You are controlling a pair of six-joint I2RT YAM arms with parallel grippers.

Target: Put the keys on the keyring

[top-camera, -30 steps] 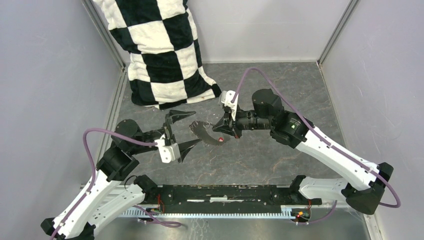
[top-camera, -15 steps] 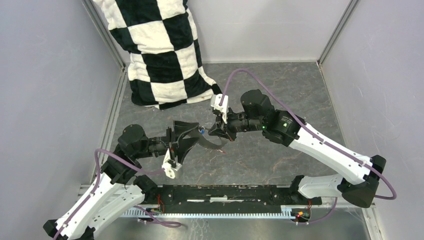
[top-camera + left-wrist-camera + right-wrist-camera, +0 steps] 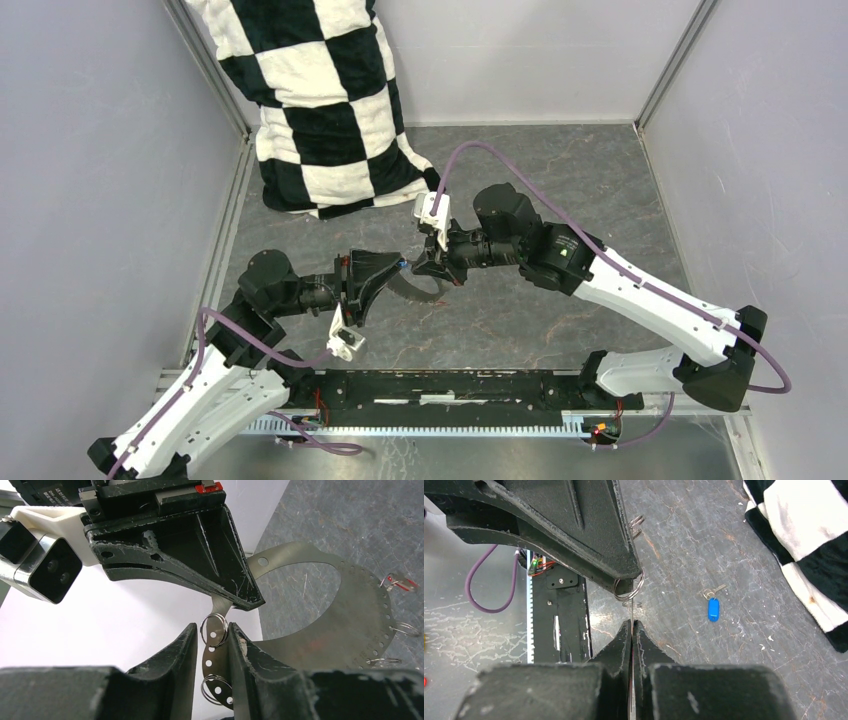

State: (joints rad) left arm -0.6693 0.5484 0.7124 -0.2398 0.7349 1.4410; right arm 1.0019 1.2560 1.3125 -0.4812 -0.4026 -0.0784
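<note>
The keyring (image 3: 350, 610) is a thin grey metal crescent with holes and small split rings along its rim. My right gripper (image 3: 631, 622) is shut on it, holding it edge-on above the floor (image 3: 415, 290). My left gripper (image 3: 212, 627) stands around the crescent's narrow end and one small ring (image 3: 215, 630). Its jaws are narrow, one finger touching the metal and a slim gap on the other side. The red key (image 3: 403, 583) hangs from a ring on the crescent's far rim. The blue key (image 3: 713, 608) lies on the dark floor.
A black-and-white checked cloth (image 3: 320, 100) fills the back left corner. Grey walls close the cell on three sides. The black base rail (image 3: 450, 385) runs along the near edge. Both arms meet at the middle of the floor.
My left gripper has turned in place by the keyring's end and its jaws have narrowed from wide open. The right arm has carried the keyring a little left.
</note>
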